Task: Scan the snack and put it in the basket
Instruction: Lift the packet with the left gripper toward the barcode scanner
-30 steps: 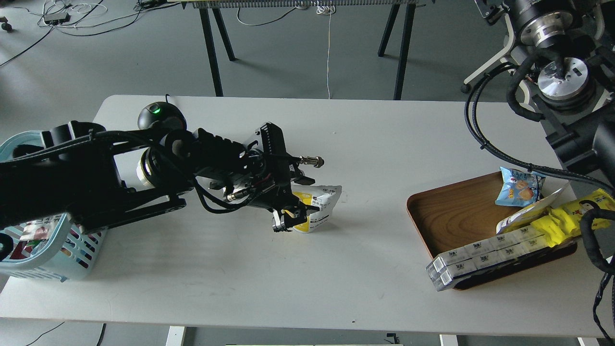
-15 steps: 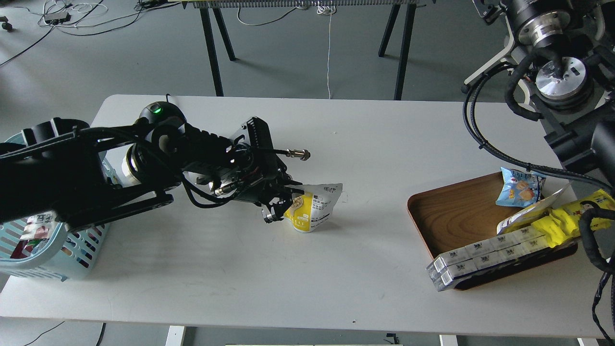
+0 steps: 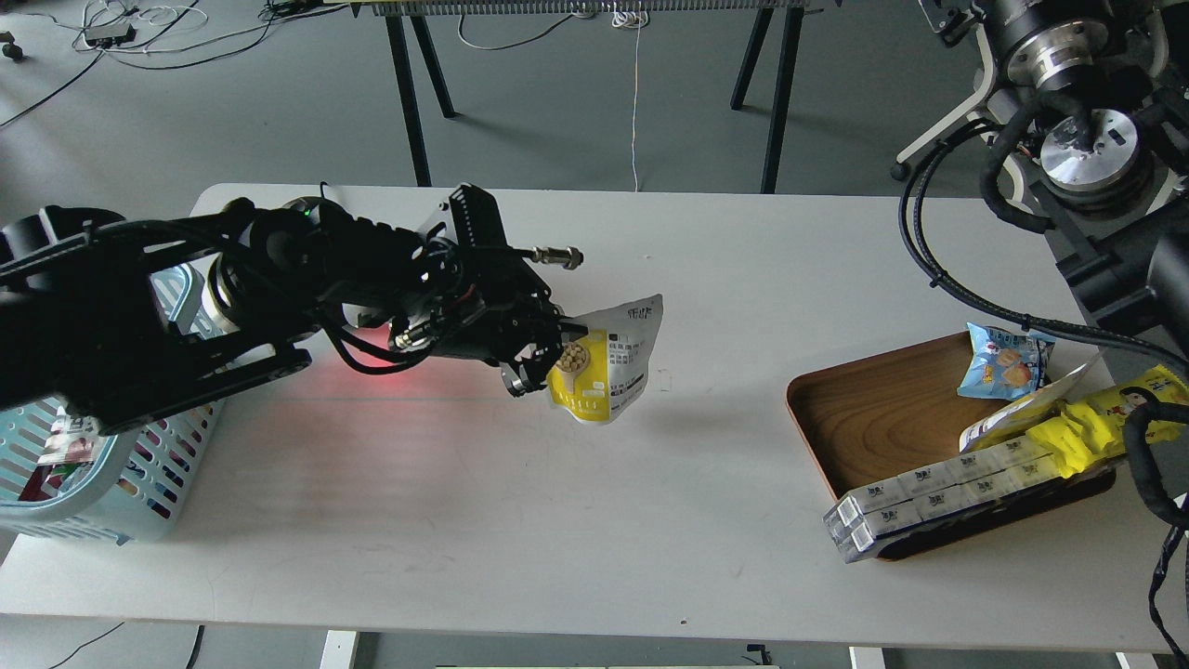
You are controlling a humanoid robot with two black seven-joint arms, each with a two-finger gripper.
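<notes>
My left gripper [image 3: 543, 358] is shut on the left edge of the snack [image 3: 608, 367], a yellow-and-white foil pouch. It holds the pouch upright, lifted clear of the white table, near the middle. The light blue basket [image 3: 139, 483] stands at the table's left edge, partly hidden by my left arm, with some packets inside. A red glow lies on the table under my left arm. My right arm is at the far right and its gripper is out of view.
A brown wooden tray [image 3: 882, 409] at the right holds a small blue snack packet [image 3: 1005, 362], a long yellow wrapper [image 3: 1096, 423] and white boxes [image 3: 938, 497] overhanging its front edge. Black cables [image 3: 966, 297] hang above the tray.
My left gripper has lifted the pouch off the table and drawn it up and slightly left. A red glow has appeared on the table beneath the arm.
</notes>
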